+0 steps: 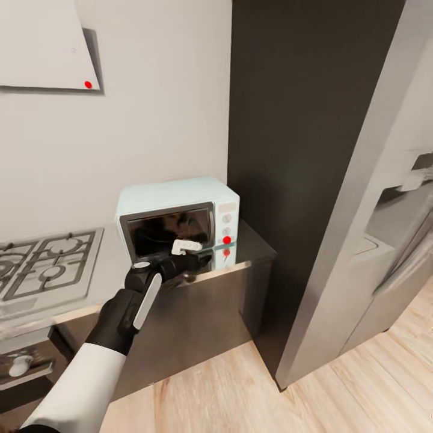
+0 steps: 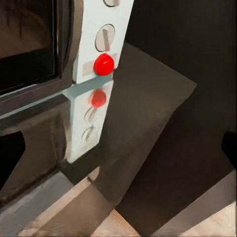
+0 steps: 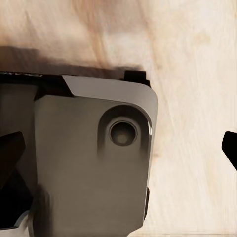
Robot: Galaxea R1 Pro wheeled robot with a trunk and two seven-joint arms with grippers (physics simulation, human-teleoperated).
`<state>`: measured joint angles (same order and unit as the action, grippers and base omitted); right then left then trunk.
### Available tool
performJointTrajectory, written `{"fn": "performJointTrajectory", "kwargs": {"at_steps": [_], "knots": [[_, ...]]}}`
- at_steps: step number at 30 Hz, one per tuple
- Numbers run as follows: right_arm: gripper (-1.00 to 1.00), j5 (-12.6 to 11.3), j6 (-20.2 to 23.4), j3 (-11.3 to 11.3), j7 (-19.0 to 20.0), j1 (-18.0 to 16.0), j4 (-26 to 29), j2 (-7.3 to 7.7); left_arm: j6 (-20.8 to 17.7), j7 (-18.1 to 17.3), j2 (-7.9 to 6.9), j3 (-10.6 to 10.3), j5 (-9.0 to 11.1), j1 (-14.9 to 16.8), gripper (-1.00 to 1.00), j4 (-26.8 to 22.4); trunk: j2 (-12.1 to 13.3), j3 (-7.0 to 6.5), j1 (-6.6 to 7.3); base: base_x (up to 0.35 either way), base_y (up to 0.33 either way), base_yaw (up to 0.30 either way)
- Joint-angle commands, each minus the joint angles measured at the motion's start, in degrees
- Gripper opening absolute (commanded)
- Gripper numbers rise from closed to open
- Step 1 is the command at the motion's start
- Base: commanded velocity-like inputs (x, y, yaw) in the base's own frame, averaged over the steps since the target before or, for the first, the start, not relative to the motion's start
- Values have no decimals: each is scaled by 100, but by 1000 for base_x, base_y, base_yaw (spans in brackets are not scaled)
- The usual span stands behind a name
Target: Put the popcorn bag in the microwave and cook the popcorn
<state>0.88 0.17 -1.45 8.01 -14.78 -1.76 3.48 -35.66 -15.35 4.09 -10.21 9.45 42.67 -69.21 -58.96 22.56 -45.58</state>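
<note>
The microwave (image 1: pixel 177 216) is seen on the countertop (image 1: pixel 252 248), door shut, with the left gripper (image 1: pixel 186 246) held at its dark glass; whether its jaws are wide or narrow cannot be told. The red dot (image 2: pixel 103 64) and its reflection are shown closely by the left wrist view. Wooden floor (image 3: pixel 192 59) is shown by the right wrist view.

Kitchen: gas hob (image 1: pixel 45 261), microwave (image 1: pixel 177 211), countertop (image 1: pixel 252 243).

A grey, rounded-corner robot body panel (image 3: pixel 94 163) with a circular recessed socket (image 3: pixel 123 133) lies over a pale wooden floor (image 3: pixel 192 59). Dark end effector fingertips (image 3: pixel 229 148) show at both picture edges, well apart.
</note>
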Motion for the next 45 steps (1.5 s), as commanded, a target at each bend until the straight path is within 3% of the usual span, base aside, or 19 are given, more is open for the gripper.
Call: {"fn": "performJointTrajectory", "kwargs": {"at_steps": [1, 4, 12, 15, 18, 19, 20, 23, 26, 29, 33, 35, 36, 40, 45], "knots": [[100, 8, 1, -13, 16, -7, -11, 2, -42, 6, 2, 3, 50, 4, 100, 1, -5, 6, 3, -346, 0, 0], [100, 7, 1, -13, 16, -7, -10, 3, -42, 5, 16, 2, 71, 4, 100, 62, -5, 6, 3, -346, 0, 0], [100, 24, -8, -28, 16, -7, -9, 46, 0, 8, 219, 2, 82, 4, 100, 1127, -5, 6, 3, -346, 0, 0], [100, 45, -8, -43, 16, -7, -9, 92, 26, 30, 417, 2, 68, 4, 100, 1880, -5, 6, 3, -346, 0, 0], [100, 60, -8, -58, 16, -6, -9, 193, 192, 84, 524, 3, 73, 4, 100, 2623, -5, 6, 3, -346, 0, 0], [100, 64, -8, -62, 16, -6, -9, 210, 350, 90, 537, 4, 88, 4, 100, 2880, -5, 6, 3, -346, 0, 0], [100, 69, -8, -74, 14, -6, -5, 239, 1096, 98, 555, 9, 183, 4, 100, 4091, -5, 6, 3, -346, 0, 0], [100, 77, -27, -82, 11, -7, -1, 248, 1968, 83, 556, 13, 339, 4, 100, 5765, -5, 6, 3, -267, 0, 0], [100, 73, -205, -83, 15, -7, -6, 244, 2645, 83, 544, 32, 467, -3, 100, 6675, -5, 6, 3, -72, 0, 0], [100, 65, -308, -83, 14, -7, -9, 249, 2899, 90, 465, 44, 537, -99, 100, 6888, -5, 6, 3, -8, 0, 0], [100, 68, -309, -83, -124, -6, -9, 245, 2947, 105, 388, 46, 621, -738, 100, 6918, -5, 6, 3, -1, 0, 0], [100, 97, -297, -83, -266, -7, -9, 242, 2988, 109, 233, 46, 812, -1107, 100, 6920, -5, 6, 3, 0, 0, 0], [100, 123, -287, -80, -388, -6, -9, 241, 3089, 108, 29, 46, 1109, -1459, 100, 6921, -5, 6, 3, 0, 0, 0], [100, 138, -281, -75, -502, -7, -15, 239, 3666, 106, -421, 46, 1633, -2378, 100, 6921, -5, 6, 3, 0, 0, 0], [100, 140, -280, -75, -518, -7, -16, 240, 3950, 118, -533, 46, 1739, -2834, 100, 6921, -5, 6, 3, 0, 0, 0]]}}
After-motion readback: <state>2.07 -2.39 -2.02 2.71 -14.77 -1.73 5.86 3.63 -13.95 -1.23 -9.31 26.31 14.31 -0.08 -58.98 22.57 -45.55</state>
